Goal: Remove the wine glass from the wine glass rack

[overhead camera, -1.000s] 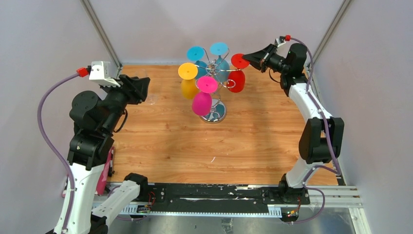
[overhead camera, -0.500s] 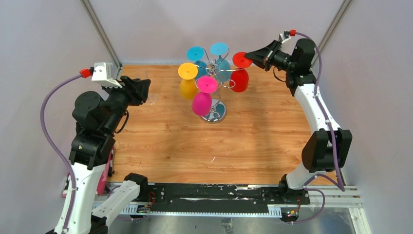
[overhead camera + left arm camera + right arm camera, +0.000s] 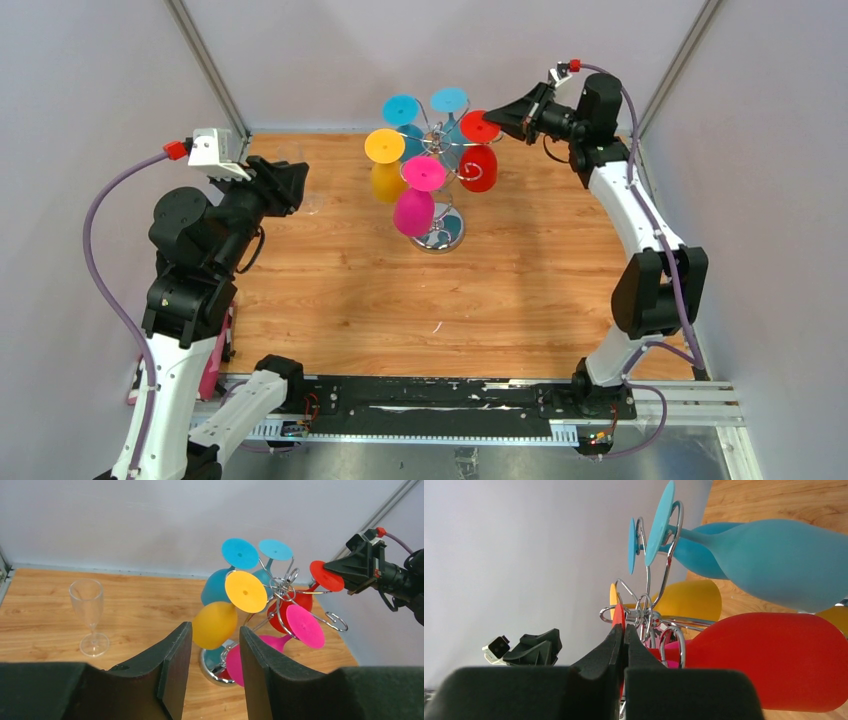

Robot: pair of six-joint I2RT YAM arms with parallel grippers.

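- While the right arm is stretched high over the table's (image 3: pixel 400 310) far right corner, its forearm is levelled and the right gripper (image 3: pixel 497 120) is pointed leftwards at the top of the wine glass rack (image 3: pixel 283 587).
- Its fingers (image 3: pixel 610 647) are seen pressed together on the thin edge of the round foot of the red wine glass (image 3: pixel 482 166).
- That glass is found at the rack's right side, foot uppermost and bowl hanging below, close against the chrome scrolls; whether its stem is seated in a wire arm cannot be told.
- The left arm is held raised at the table's left side, with the left gripper (image 3: pixel 214 632) aimed at the rack from well apart; its jaws are parted and nothing is held between them.
- Four other glasses are carried on the rack upside down: two blue glasses (image 3: pixel 218 584), one yellow glass (image 3: pixel 215 625) and one pink glass (image 3: pixel 250 662).
- Five coloured glasses are thus counted around one rack.
- One clear flute (image 3: pixel 90 616) is stood upright on the table, apart from the rack on the left.
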